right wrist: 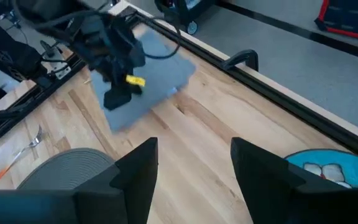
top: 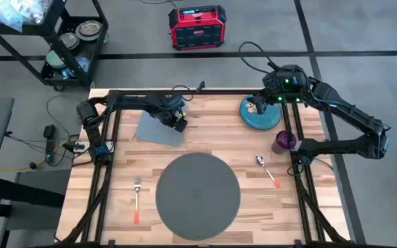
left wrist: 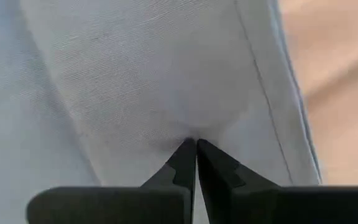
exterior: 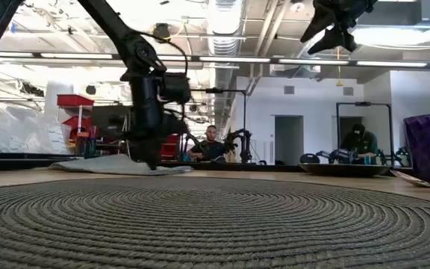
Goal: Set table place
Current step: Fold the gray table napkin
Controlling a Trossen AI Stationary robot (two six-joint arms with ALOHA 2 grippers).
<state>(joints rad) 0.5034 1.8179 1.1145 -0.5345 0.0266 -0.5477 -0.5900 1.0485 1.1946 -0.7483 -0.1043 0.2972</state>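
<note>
The round dark grey placemat point(top: 198, 196) lies flat on the near middle of the wood table point(top: 219, 131). A grey cloth napkin point(top: 158, 131) lies on the table at the far left. My left gripper point(top: 178, 124) is down on the napkin's right part, shut. A teal plate point(top: 260, 114) rests at the far right. My right gripper point(right wrist: 194, 168) hangs open well above the table beside the plate point(right wrist: 328, 171), holding nothing. My left gripper comes at the napkin from above, its fingertips point(left wrist: 185, 155) closed together on the cloth point(left wrist: 191, 127). The cloth puckers in small creases toward the tips. How many layers are caught cannot be told. The napkin point(exterior: 118, 166) still lies on the table.
A purple cup point(top: 283, 141) stands near the right edge, with a spoon point(top: 267, 169) in front of it. A fork point(top: 137, 200) lies left of the placemat. The black frame bars point(top: 302, 172) run along both sides. People sit in the room beyond the table.
</note>
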